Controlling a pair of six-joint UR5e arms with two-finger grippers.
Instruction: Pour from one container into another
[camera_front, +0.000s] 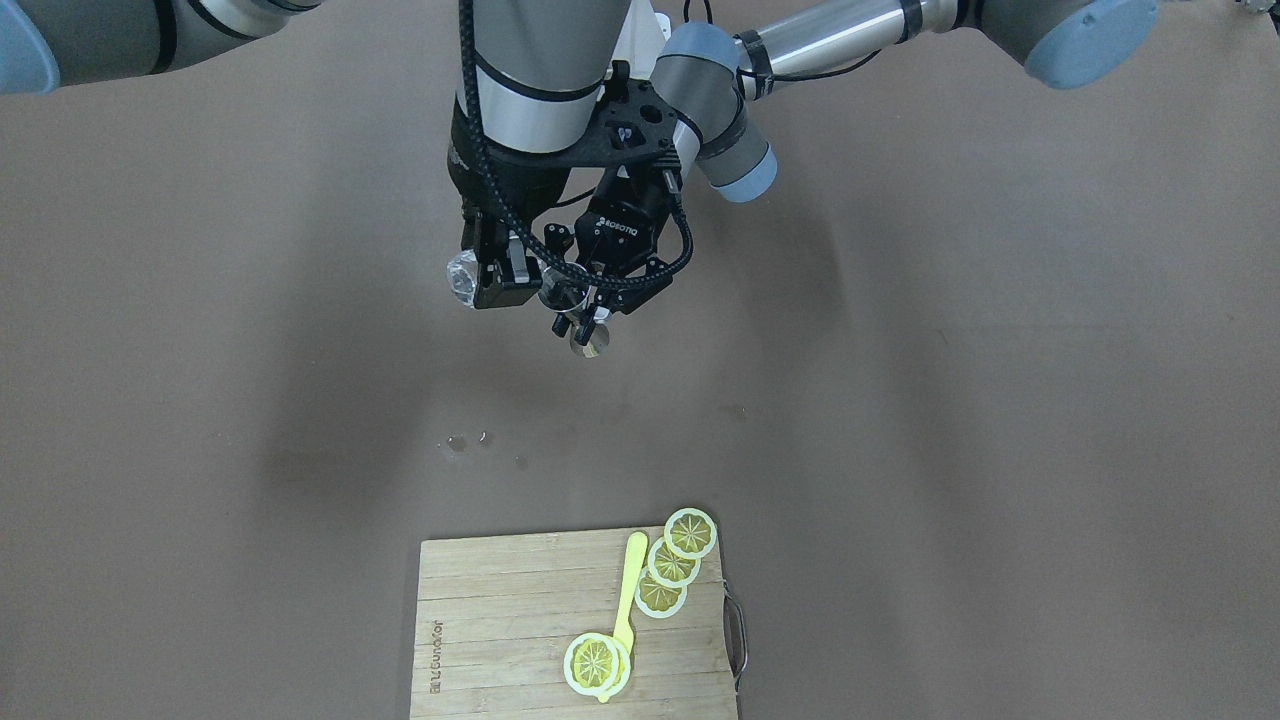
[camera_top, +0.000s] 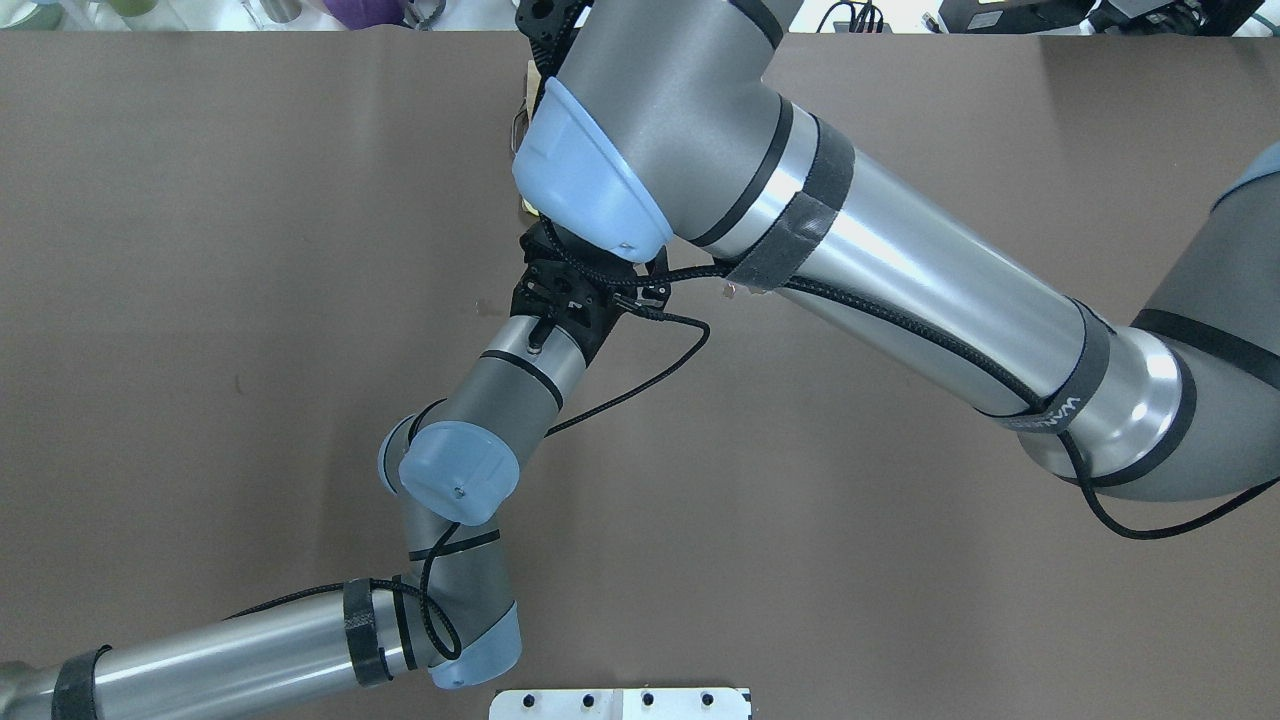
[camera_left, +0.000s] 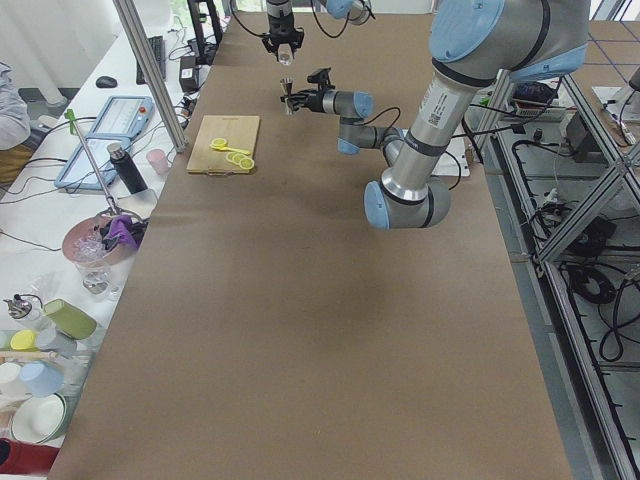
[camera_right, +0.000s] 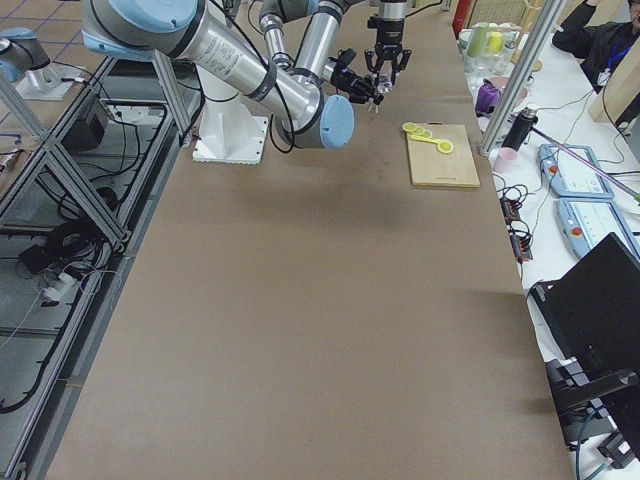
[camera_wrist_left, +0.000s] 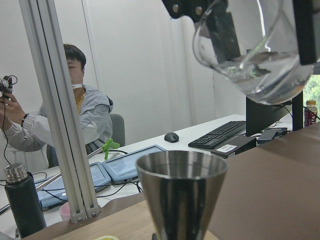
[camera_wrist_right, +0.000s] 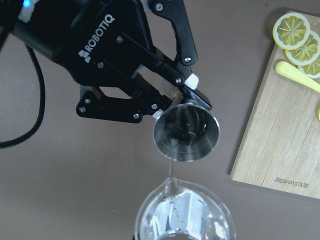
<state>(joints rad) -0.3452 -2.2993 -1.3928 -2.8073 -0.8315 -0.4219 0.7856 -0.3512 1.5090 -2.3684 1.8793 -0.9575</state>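
A steel jigger (camera_wrist_right: 186, 132) hangs above the brown table with my left gripper (camera_wrist_right: 186, 97) shut on its waist. In the front-facing view the jigger (camera_front: 590, 340) sits below that gripper (camera_front: 578, 315). Right beside it my right gripper (camera_front: 490, 275) is shut on a clear glass (camera_front: 462, 278) holding water. From the left wrist view, the glass (camera_wrist_left: 255, 55) hangs tilted above and right of the jigger's (camera_wrist_left: 181, 195) mouth. The right wrist view shows the glass (camera_wrist_right: 182, 212) rim near the jigger and a thin stream of water (camera_wrist_right: 172, 167) running into it.
A wooden cutting board (camera_front: 500, 610) at the table's far edge carries lemon slices (camera_front: 672, 562) and a yellow spoon (camera_front: 628, 600). A few water drops (camera_front: 465, 440) lie on the table between board and grippers. A person (camera_wrist_left: 75, 115) sits beyond the table.
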